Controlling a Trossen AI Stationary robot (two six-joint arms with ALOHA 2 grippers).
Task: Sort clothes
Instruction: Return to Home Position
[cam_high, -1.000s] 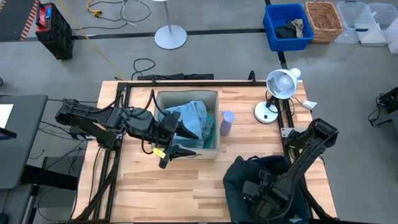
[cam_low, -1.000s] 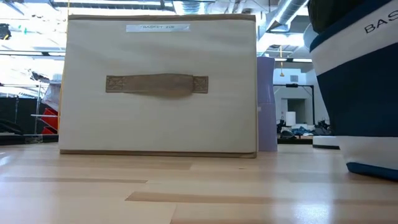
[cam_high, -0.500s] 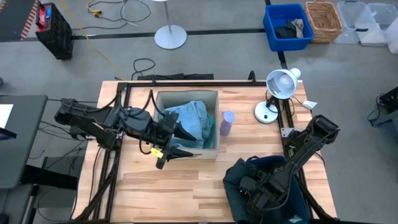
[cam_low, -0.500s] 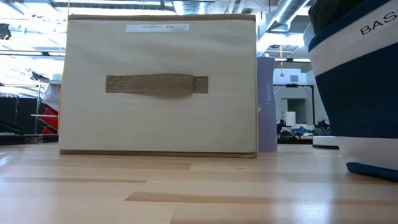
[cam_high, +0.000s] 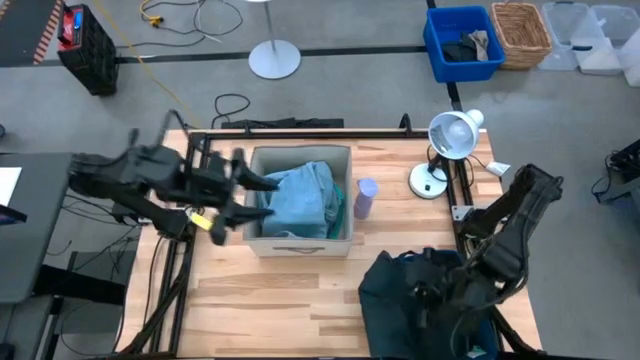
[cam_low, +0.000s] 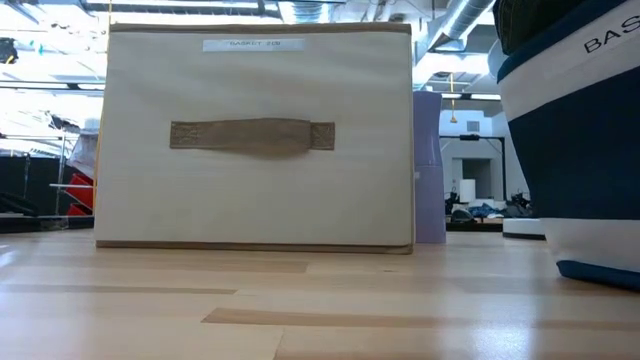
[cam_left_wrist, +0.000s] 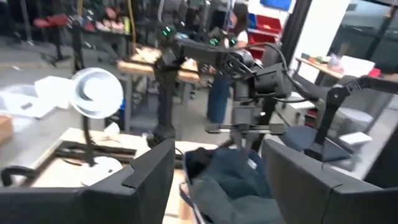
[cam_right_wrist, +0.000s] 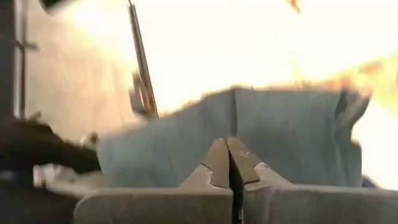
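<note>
Our left pincer (cam_left_wrist: 217, 149) gapes wide and holds nothing. Just beside it the pale blue-grey garment (cam_high: 300, 195) fills the beige box (cam_high: 300, 243), with the turquoise garment (cam_high: 336, 205) on the side away from that pincer. Our right pincer (cam_right_wrist: 229, 158) is closed, fingertips touching with nothing between, over the navy bag (cam_high: 385, 290) on the desk (cam_high: 260, 300).
</note>
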